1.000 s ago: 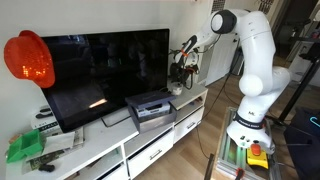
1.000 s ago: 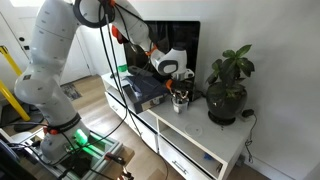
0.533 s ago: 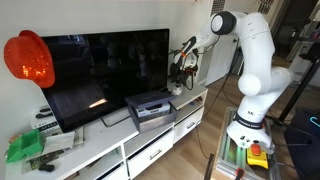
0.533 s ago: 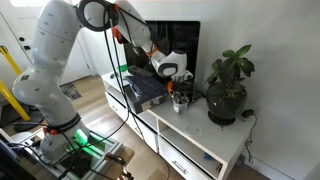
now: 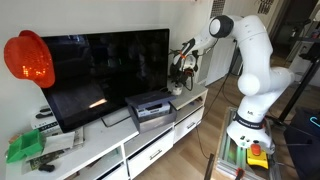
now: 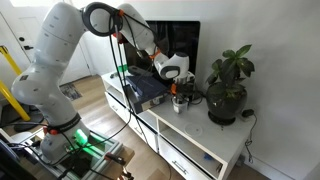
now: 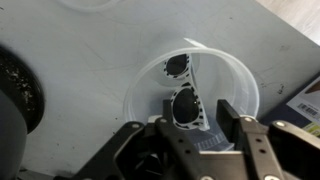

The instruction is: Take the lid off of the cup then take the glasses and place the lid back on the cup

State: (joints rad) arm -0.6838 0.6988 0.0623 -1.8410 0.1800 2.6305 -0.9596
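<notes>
In the wrist view I look straight down into the small pale cup (image 7: 245, 85) on the white cabinet top. It has no lid on it. Inside lie the glasses (image 7: 177, 65), white-framed with dark lenses. My gripper (image 7: 194, 103) reaches into the cup's mouth, open, one finger on each side of the nearer lens, with a gap on the right side. A pale round edge at the top of that view looks like the lid (image 7: 105, 4). In both exterior views the gripper (image 6: 178, 88) (image 5: 180, 72) hangs right over the cup (image 6: 180, 101).
A dark potted plant (image 6: 228, 85) stands close beside the cup, and its pot shows in the wrist view (image 7: 15, 95). A grey box and the large TV (image 5: 100, 70) sit further along the cabinet. A red round object (image 5: 28, 58) hangs at the far end.
The arm has barely moved and the gripper stays over the cup.
</notes>
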